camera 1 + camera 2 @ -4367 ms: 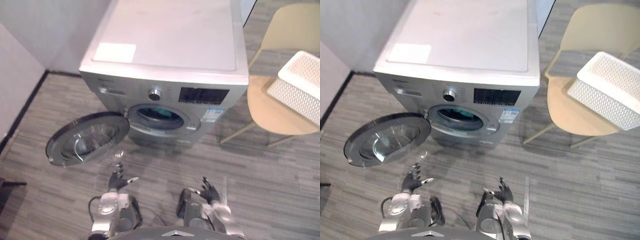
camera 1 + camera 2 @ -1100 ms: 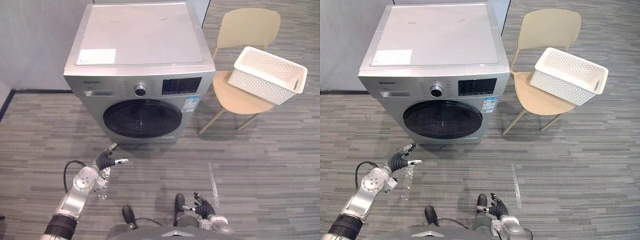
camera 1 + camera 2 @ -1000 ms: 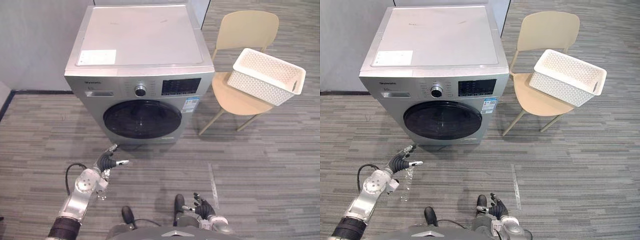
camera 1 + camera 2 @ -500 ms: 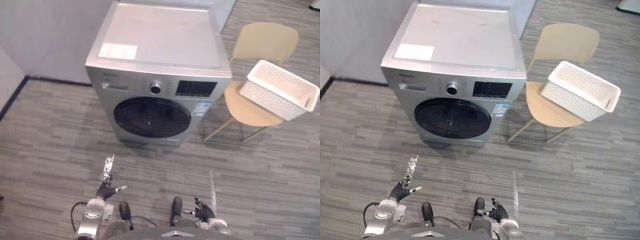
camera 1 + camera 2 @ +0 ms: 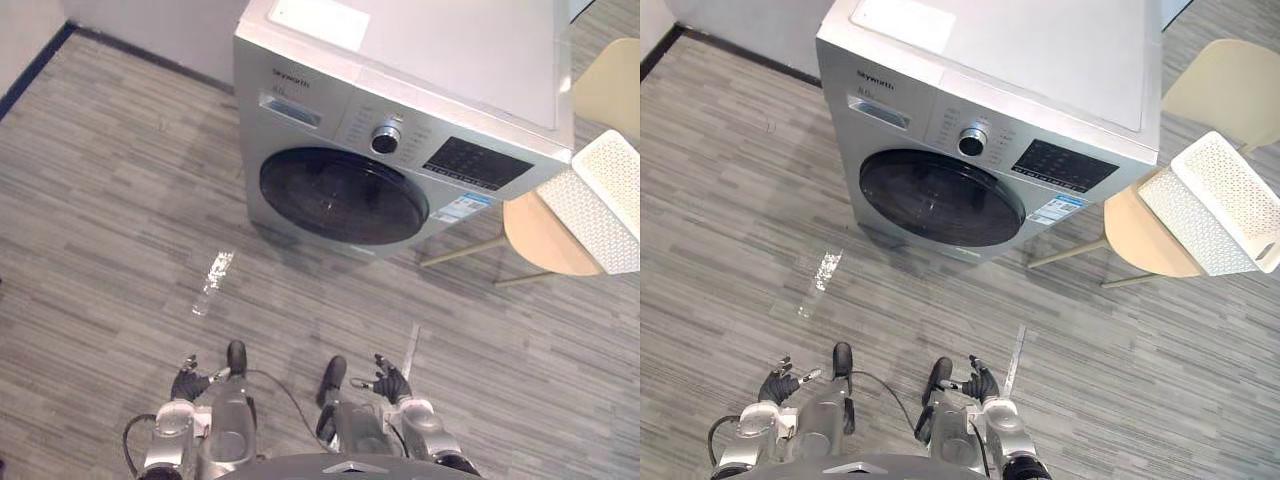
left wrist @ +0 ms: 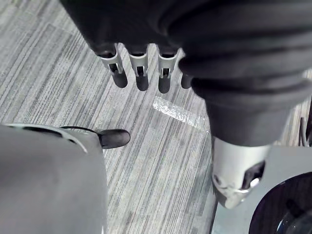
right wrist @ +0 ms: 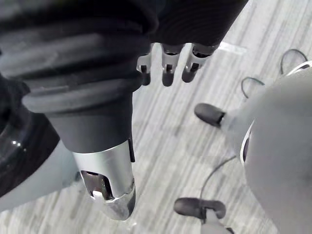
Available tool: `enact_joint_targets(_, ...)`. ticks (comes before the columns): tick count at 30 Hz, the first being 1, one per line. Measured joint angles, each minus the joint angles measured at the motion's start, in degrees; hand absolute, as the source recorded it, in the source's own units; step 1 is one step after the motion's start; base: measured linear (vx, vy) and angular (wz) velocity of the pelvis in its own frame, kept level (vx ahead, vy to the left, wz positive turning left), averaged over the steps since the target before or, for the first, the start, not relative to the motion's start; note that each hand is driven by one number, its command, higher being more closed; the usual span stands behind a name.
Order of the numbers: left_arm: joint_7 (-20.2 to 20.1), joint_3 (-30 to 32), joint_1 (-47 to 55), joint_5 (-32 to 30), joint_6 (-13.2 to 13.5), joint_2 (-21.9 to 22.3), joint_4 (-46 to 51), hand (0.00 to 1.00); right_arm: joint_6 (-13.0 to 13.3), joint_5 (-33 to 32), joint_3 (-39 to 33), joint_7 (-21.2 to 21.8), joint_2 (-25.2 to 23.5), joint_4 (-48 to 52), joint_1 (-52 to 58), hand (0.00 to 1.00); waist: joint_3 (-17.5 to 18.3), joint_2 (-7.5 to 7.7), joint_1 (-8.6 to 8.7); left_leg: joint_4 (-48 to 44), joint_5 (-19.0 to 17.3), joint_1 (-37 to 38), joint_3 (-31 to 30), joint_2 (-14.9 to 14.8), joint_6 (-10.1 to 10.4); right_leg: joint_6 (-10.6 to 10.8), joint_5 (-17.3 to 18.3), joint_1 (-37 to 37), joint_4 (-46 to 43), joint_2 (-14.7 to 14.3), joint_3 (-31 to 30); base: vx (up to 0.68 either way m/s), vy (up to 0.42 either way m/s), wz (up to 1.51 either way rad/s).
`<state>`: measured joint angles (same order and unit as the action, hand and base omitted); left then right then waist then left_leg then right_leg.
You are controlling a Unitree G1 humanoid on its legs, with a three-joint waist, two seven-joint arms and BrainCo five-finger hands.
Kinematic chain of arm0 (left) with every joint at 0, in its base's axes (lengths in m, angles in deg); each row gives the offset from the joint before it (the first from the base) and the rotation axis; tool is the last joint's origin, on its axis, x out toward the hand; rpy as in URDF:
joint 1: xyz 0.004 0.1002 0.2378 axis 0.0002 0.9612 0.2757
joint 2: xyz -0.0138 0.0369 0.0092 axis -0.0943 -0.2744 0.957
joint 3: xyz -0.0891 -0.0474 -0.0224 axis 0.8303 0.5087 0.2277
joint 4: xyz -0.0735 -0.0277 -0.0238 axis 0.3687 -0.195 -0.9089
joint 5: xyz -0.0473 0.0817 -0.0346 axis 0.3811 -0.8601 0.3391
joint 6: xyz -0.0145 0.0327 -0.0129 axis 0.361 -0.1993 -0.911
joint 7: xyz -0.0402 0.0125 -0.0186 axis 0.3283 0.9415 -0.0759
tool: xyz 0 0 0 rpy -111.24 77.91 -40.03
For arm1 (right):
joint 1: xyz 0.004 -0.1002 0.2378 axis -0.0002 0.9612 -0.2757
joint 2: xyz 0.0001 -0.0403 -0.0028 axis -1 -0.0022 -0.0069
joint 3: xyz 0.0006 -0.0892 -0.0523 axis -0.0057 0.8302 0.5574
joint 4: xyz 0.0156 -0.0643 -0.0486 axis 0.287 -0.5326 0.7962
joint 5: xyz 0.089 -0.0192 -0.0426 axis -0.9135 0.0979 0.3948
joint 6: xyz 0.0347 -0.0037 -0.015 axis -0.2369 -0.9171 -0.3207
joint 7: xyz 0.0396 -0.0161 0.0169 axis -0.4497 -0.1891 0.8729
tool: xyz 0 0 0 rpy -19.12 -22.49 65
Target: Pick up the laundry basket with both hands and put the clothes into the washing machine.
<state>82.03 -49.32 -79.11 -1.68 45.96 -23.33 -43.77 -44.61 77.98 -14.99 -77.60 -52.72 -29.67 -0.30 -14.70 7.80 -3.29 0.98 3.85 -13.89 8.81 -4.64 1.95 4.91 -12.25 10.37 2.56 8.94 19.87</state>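
One washing machine (image 5: 990, 120), one chair (image 5: 1225, 85) and, apparently, one basket (image 5: 1220, 200).

This looks like a laundry corner, perhaps in a home or a test room: a silver front-loading washing machine (image 5: 985, 120) stands against a pale wall (image 5: 750, 22), on grey wood-patterned flooring (image 5: 730, 190), beside a beige chair (image 5: 1200, 150) carrying a white laundry basket (image 5: 1225, 205).

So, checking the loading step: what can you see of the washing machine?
The washing machine is a silver-grey front loader with a pale flat top. Its round dark glass door is shut. Above it sit a drawer, a knob and a dark display panel. It stands on the grey floor, beside the chair.
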Motion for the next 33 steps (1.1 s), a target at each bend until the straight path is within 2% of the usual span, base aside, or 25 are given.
enact_joint_targets(2, 0.1, 0.0, -0.2, 1.1, 0.1, -0.1, -0.4, 0.00, 0.2, 0.0, 0.3, 0.0, -0.3, 0.0, -0.3, 0.00, -0.2, -0.12, 0.00, -0.1, 0.0, -1.1, -1.2, -0.3, 0.0, -0.1, -0.2, 1.2, -1.3, -0.1, 0.5, 0.01, 0.066, 0.16)
enact_joint_targets(5, 0.5, 0.8, -0.3, 2.3, 0.6, -0.1, -0.8, 0.00, 0.7, 0.0, 0.3, 0.0, -0.3, -0.7, -0.5, 0.00, -1.5, -1.52, 0.21, -2.1, -1.1, -1.8, -3.8, -1.0, -0.2, -1.0, 0.8, 3.3, -8.8, 0.0, 1.0, 0.04, 0.077, 0.30)
enact_joint_targets(7, 1.0, 2.2, -0.3, 2.9, 0.6, 0.1, -2.3, 0.00, 0.7, 0.0, 0.3, 0.0, -0.3, -1.1, 0.1, 0.00, -2.2, -2.22, 0.29, -5.3, -3.1, -0.5, -4.4, -1.0, -0.8, -2.2, 3.1, 5.0, -19.6, 1.9, -0.8, 0.05, 0.073, 0.29)
enact_joint_targets(9, 1.0, 2.6, 0.5, 3.2, 0.6, 0.0, -3.4, 0.00, 0.8, 0.0, 0.3, 0.1, 0.2, -1.2, 0.2, 0.00, -2.7, -2.66, 0.23, -8.4, -5.2, 0.4, -4.7, -1.0, -1.5, -2.5, 3.1, 6.4, -27.6, 3.1, -3.7, 0.03, 0.048, 0.26)
enact_joint_targets(10, 1.0, 2.6, 1.8, 3.2, 0.6, -0.4, -4.2, 0.00, 0.8, 0.0, 0.8, 0.1, 0.7, -1.5, 0.1, 0.00, -3.0, -3.26, 0.40, -10.8, -6.8, 1.1, -5.9, -0.8, -1.8, -3.8, 2.2, 7.0, -32.4, 3.3, -6.6, 0.02, 0.032, 0.36)
enact_joint_targets(12, 0.9, 3.1, 2.8, 3.2, 0.4, -0.3, -4.5, 0.00, 0.8, 0.1, 1.3, 0.1, 0.7, -1.9, -0.2, 0.00, -2.9, -2.95, 0.19, -11.6, -7.2, 1.6, -7.0, -0.4, -2.0, -6.2, 0.3, 7.6, -35.3, 2.9, -8.9, 0.05, 0.041, 0.44)
enact_joint_targets(13, 0.8, 3.5, 3.3, 3.3, 0.4, 0.0, -4.5, 0.00, 0.9, 0.1, 1.3, 0.1, 0.7, -1.8, -0.2, 0.00, -3.0, -2.76, 0.10, -11.9, -7.3, 1.9, -7.4, -0.2, -2.1, -6.8, 0.0, 7.9, -36.4, 2.8, -10.0, 0.10, 0.042, 0.49)
enact_joint_targets(14, 0.7, 4.6, 4.0, 3.3, 0.2, 0.5, -4.6, 0.00, 1.1, 0.1, 1.1, 0.1, 0.4, -1.4, 0.0, 0.00, -3.3, -2.90, 0.07, -12.3, -7.5, 2.3, -9.1, 0.3, -2.7, -6.4, 1.3, 8.9, -39.9, 2.5, -12.1, 0.11, -0.018, 0.61)
enact_joint_targets(15, 0.7, 5.3, 3.9, 3.3, -0.1, 0.8, -5.0, 0.00, 1.1, 0.1, 0.6, 0.4, 0.0, -1.0, 0.3, 0.00, -3.3, -2.90, 0.08, -13.0, -7.6, 2.3, -11.0, 0.7, -3.2, -4.1, 11.3, 9.0, -41.9, -0.4, -14.6, 0.12, -0.078, 0.68)
enact_joint_targets(16, 0.6, 6.2, 3.6, 3.3, -0.1, 1.1, -5.0, 0.00, 1.0, 0.1, -0.1, 0.6, -0.5, -0.8, 0.5, 0.00, -3.3, -2.92, 0.09, -13.0, -7.6, 2.2, -12.0, 0.9, -3.2, -3.6, 15.2, 8.7, -41.4, -2.8, -16.1, 0.08, -0.114, 0.85)
enact_joint_targets(17, 0.3, 7.9, 2.6, 3.3, -0.1, 1.8, -5.2, 0.00, 1.0, 0.1, -0.5, 0.6, -1.0, -0.4, 0.8, 0.00, -3.3, -2.94, 0.23, -13.4, -7.8, 1.6, -14.4, 1.6, -3.0, -2.4, 20.0, 8.4, -37.5, -7.6, -19.8, 0.08, -0.181, 1.05)
enact_joint_targets(18, 0.0, 9.0, 0.9, 3.2, -0.1, 2.1, -5.6, 0.00, 1.0, 0.1, -1.1, 0.7, -1.0, 0.1, 1.4, 0.00, -3.3, -2.97, 0.48, -14.0, -7.9, 0.5, -17.4, 3.4, -2.9, -2.1, 22.6, 8.5, -33.2, -11.4, -23.2, 0.06, -0.179, 1.23)
enact_joint_targets(21, -0.2, 9.3, -1.6, 3.2, 0.2, 3.6, -5.6, 0.00, 0.8, -0.1, -3.3, 0.7, -0.4, 1.7, 3.0, 0.00, -3.2, -2.90, 1.74, -16.5, -8.9, -0.4, -25.2, 8.9, -1.7, -2.6, 23.9, 7.7, -29.2, -14.1, -30.5, 0.09, -0.232, 1.81)
enact_joint_targets(22, -0.6, 10.2, -1.7, 3.2, 0.6, 4.7, -5.6, 0.00, 0.8, -0.4, -4.0, 0.7, -0.5, 1.7, 3.4, 0.00, -3.1, -3.33, 1.94, -19.0, -10.5, -0.8, -28.7, 11.1, -0.8, -5.9, 24.4, 6.2, -28.9, -13.4, -29.7, 0.13, -0.333, 1.99)
enact_joint_targets(23, -0.7, 10.8, -1.7, 3.1, 0.6, 5.6, -5.6, 0.00, 0.8, -0.4, -4.1, 0.6, -0.4, 1.7, 3.5, 0.00, -2.5, -4.30, 2.08, -20.0, -11.2, -1.1, -30.2, 11.3, -0.3, -6.2, 25.3, 5.7, -29.1, -13.1, -27.3, 0.12, -0.327, 1.97)
enact_joint_targets(24, -0.9, 12.2, -1.4, 3.2, 0.5, 7.5, -6.2, 0.00, 0.9, -0.4, -5.2, 0.7, 0.3, 1.7, 5.0, 0.00, -0.2, -6.81, 1.74, -27.4, -12.6, -3.1, -30.3, 10.7, 1.2, -6.7, 25.5, 4.5, -27.5, -12.8, -21.3, 0.08, -0.200, 1.47)
enact_joint_targets(25, -0.9, 12.7, -1.2, 3.2, 0.5, 8.2, -6.4, 0.00, 0.9, -0.4, -5.5, 0.6, 0.7, 1.7, 5.3, 0.00, 0.2, -7.29, 1.61, -29.5, -13.8, -3.3, -29.5, 10.1, 1.3, -7.2, 25.4, 3.1, -26.8, -13.0, -19.2, 0.16, -0.226, 1.69)
enact_joint_targets(26, -1.1, 13.4, -0.9, 3.1, 0.5, 8.7, -6.9, 0.00, 0.7, -0.4, -5.3, 0.6, 1.0, 1.5, 5.4, 0.00, 1.0, -8.15, 1.75, -30.7, -15.3, -2.9, -25.8, 7.8, 2.1, -8.2, 24.8, 0.3, -24.7, -13.6, -16.2, 0.16, -0.171, 1.10)
enact_joint_targets(27, -1.2, 13.6, -0.8, 3.2, 0.5, 8.8, -6.8, 0.00, 0.7, -0.4, -5.0, 0.7, 1.0, 1.5, 5.4, 0.00, 1.3, -8.31, 1.65, -31.3, -16.0, -2.7, -23.6, 6.7, 3.2, -8.3, 24.8, -0.8, -23.7, -14.1, -15.5, 0.17, -0.212, 1.10)
enact_joint_targets(28, -1.3, 14.3, -0.7, 3.2, 0.6, 9.0, -6.7, 0.00, 0.9, -0.5, -4.5, 0.7, 0.8, 1.6, 5.6, 0.00, 1.4, -8.38, 1.41, -34.3, -17.0, -3.3, -17.9, 4.0, 4.8, -8.8, 24.7, -2.6, -21.9, -14.6, -13.3, 0.12, -0.190, 0.70)
enact_joint_targets(29, -1.4, 15.5, -0.9, 3.3, 0.6, 9.3, -6.6, 0.00, 1.0, -0.5, -4.7, 0.7, 0.4, 1.8, 5.6, 0.00, 1.5, -8.43, 1.05, -39.3, -17.3, -4.5, -10.8, 0.7, 5.2, -9.0, 24.5, -3.9, -21.1, -15.1, -12.1, 0.15, -0.203, 0.54)
enact_joint_targets(30, -1.3, 15.8, -1.1, 3.3, 0.6, 9.3, -6.6, 0.00, 1.0, -0.5, -5.0, 0.7, 0.3, 1.9, 5.6, 0.00, 1.6, -8.52, 0.79, -42.2, -17.6, -4.9, -6.5, -1.5, 4.8, -9.1, 24.5, -4.5, -20.5, -15.2, -11.2, 0.14, -0.153, 0.54)
enact_joint_targets(31, -1.3, 15.7, -1.4, 3.2, 0.5, 9.1, -6.8, 0.00, 0.8, -0.6, -5.6, 0.7, 0.4, 1.9, 6.1, 0.00, 1.9, -8.62, 1.01, -46.1, -18.7, -4.8, 2.7, -6.3, 2.8, -9.1, 24.5, -6.3, -19.3, -15.2, -9.4, 0.12, -0.099, 0.50)
enact_joint_targets(33, -1.3, 15.6, -1.5, 3.2, 0.5, 9.3, -7.8, 0.00, 0.8, -0.6, -6.9, 0.6, 0.3, 2.0, 8.0, 0.00, 3.4, -8.50, 1.50, -45.3, -20.2, -3.3, 11.8, -10.6, 0.2, -9.1, 24.5, -8.4, -17.1, -14.7, -6.4, 0.12, -0.043, 0.86)
